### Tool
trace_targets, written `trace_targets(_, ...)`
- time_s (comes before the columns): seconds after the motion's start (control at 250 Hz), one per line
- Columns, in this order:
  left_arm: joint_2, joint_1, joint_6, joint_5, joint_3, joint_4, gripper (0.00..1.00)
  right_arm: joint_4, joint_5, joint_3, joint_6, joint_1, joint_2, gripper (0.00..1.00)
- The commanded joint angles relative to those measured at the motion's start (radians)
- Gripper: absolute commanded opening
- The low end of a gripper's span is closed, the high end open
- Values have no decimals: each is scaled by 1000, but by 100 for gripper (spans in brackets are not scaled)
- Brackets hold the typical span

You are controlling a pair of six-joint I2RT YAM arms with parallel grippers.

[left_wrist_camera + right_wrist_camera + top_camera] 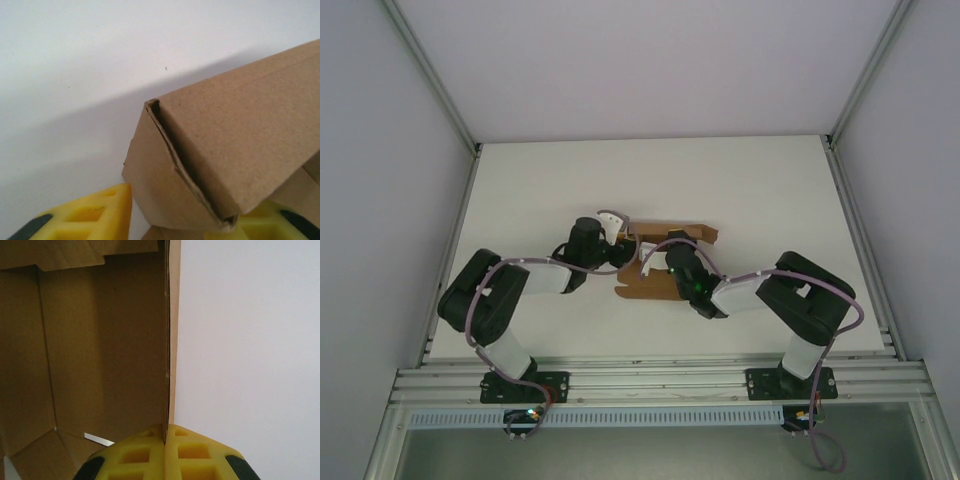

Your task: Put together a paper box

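The right gripper (165, 432) pinches a wall of the paper box (100, 350); the left gripper (190, 207) is spread around a folded flap. Closing askew (thin card) could crush the fold.

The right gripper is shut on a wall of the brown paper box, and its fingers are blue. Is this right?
Only the colour is wrong: the right wrist view shows yellow fingers. The right gripper is shut on a wall of the paper box.
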Motion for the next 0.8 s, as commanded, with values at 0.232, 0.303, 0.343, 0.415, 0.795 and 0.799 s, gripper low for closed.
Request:
trace_targets(0.232,117,-37,1,-176,24,236,35,-401,-73,57,195,10,-47,0)
trace_targets(0.303,129,-39,2,-162,30,258,34,-432,-80,66,212,6,-43,0)
trace_targets(0.343,134,-38,4,-161,35,266,33,-446,-83,71,220,3,-42,0)
trace_targets(0.415,145,-39,11,-169,47,267,32,-478,-93,84,240,-2,-41,0)
trace_targets(0.795,181,-40,34,-221,36,345,0,-661,-175,123,435,-32,-149,47)
trace_targets(0.799,180,-40,35,-220,35,345,0,-667,-177,123,439,-31,-152,49)
